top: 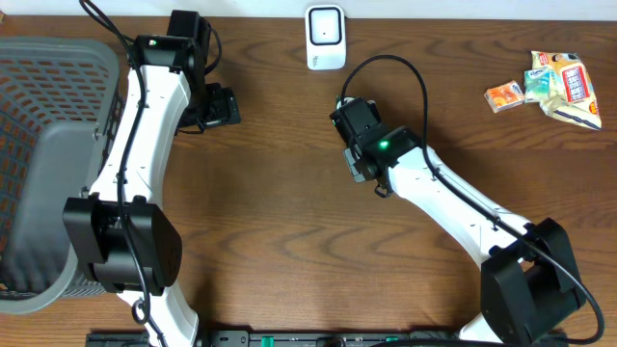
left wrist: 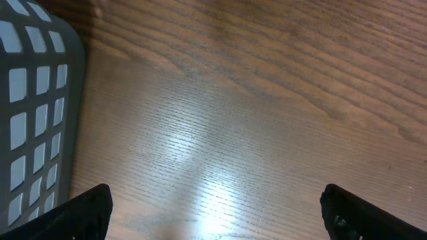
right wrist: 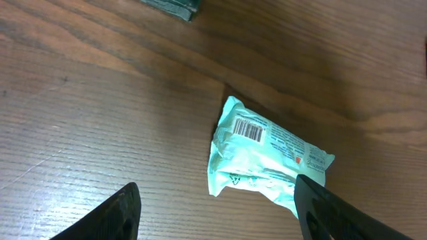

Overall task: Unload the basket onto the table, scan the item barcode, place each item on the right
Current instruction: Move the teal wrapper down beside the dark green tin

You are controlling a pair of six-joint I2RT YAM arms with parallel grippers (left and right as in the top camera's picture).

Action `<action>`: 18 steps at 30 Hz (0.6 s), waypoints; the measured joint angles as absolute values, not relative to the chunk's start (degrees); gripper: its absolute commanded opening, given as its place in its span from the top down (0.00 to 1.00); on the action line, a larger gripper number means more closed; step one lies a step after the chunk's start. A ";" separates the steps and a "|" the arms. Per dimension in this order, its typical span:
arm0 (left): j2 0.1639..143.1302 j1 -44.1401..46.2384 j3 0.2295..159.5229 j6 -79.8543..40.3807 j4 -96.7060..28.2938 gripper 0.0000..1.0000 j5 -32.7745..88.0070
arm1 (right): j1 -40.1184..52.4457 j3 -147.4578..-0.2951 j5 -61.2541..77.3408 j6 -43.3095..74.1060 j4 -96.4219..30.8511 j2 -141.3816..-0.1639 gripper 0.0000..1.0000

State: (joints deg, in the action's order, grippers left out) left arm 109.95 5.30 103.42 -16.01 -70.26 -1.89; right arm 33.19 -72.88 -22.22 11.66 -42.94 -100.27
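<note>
dark brown wood-grain table (top: pixel 289 241), seen from three views; a pale strip (top: pixel 463 6) runs beyond its far edge, and nothing more of the room shows.

right wrist view: the right gripper (right wrist: pixel 215 193) has its two fingers spread wide, holding nothing. the mint-green packet (right wrist: pixel 263 150) lies flat on the wood between and just ahead of the fingers, nearer the right-hand one; whether that fingertip touches the packet's corner cannot be told. the barcode (right wrist: pixel 248 128) faces up, on the end of the packet farthest from the fingers. a dark green object (right wrist: pixel 170 7), cut by the top edge and not identifiable, sits well ahead of the fingers. the grain runs slantwise across the view.

left wrist view: the left gripper (left wrist: pixel 213 213) also has its fingers spread wide, with only bare wood between them. a soft glare lies on the surface ahead of the fingers. the grey latticed wall of a basket (left wrist: pixel 33 100) stands outside the left-hand finger.

overhead view: the white scanner (top: pixel 325 37) stands near the far edge, beyond the right gripper's fingers and apart from them. the basket fills the left side of the table, beside the left arm. a small heap of snack packets (top: pixel 554 85) lies at the far right corner, well apart from both pairs of fingers.
</note>
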 measured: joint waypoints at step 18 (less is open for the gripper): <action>109.95 5.30 103.42 -16.01 -70.26 0.02 -1.89 | 32.16 -71.79 -31.75 13.69 -42.00 -113.99 0.37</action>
